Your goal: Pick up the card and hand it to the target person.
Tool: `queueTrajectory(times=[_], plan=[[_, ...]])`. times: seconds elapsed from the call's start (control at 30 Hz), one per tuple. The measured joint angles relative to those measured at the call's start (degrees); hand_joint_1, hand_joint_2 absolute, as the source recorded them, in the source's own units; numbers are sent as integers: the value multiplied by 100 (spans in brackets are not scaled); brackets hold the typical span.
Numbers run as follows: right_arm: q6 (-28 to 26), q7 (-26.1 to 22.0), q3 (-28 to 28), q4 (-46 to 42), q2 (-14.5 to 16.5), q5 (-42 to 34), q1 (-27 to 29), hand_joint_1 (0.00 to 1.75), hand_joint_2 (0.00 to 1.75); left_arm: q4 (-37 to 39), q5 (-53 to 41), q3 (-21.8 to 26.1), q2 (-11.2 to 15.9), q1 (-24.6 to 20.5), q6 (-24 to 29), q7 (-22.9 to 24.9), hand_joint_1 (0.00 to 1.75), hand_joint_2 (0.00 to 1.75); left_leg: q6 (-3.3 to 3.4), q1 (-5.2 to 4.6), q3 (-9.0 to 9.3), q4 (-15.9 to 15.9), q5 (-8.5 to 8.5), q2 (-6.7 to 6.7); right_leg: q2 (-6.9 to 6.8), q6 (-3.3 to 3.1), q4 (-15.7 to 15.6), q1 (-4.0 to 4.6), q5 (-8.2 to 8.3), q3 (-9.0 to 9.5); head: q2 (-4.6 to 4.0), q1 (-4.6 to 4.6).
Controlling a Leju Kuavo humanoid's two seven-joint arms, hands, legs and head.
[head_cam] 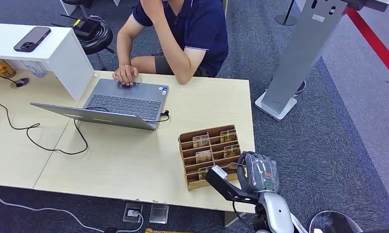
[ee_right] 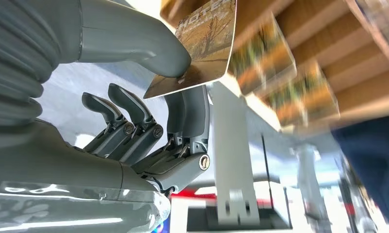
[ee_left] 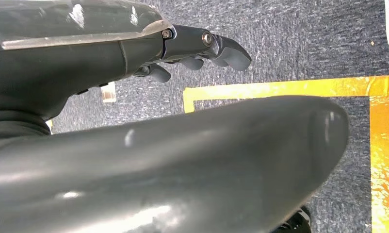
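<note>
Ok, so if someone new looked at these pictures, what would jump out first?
Probably the right hand pinching a card between thumb and finger, right beside the wooden rack at the table's near corner. Next, the person seated across the table, one hand on an open laptop.

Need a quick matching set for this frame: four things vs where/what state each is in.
Things:
1. card
2. phone
3. laptop
4. left hand

States:
A. on the white shelf
B. hanging over the carpet, holding nothing
C. pinched by the right hand at the wooden rack
D. open on the table, the person's hand on it

Pairs: 1-C, 2-A, 3-D, 4-B
</note>
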Motion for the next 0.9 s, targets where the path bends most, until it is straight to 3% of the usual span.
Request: queueTrajectory(times=[0.3, 0.47, 0.63, 0.9], plan=[[-32, -162, -251, -1268, -203, 212, -347, 171, 175, 0, 69, -5, -1, 12, -20, -54, 0, 0, 0, 0, -1, 0, 0, 1, 1, 1, 1, 0, 1, 2, 0, 1], [52, -424, -231, -1220, -167, -276, -1095, 171, 175, 0, -1, -42, -2, -44, -23, 37, 0, 0, 1, 0, -2, 0, 5, 4, 4, 1, 2, 0, 7, 2, 0, -2], [-5, -829, -103, -434, 135, -852, -2066, 171, 175, 0, -90, -142, -16, -163, -46, 178, 0, 0, -1, 0, -10, 0, 14, -1, 1, 1, 10, 1, 10, 1, 0, -5], [-509, -1720, 262, 2145, 1075, -1258, -3594, 171, 175, 0, -117, -299, -49, -315, -12, 331, 0, 0, -3, 1, -26, 0, 24, -13, -9, 1, 16, 1, 13, -12, 0, -5]])
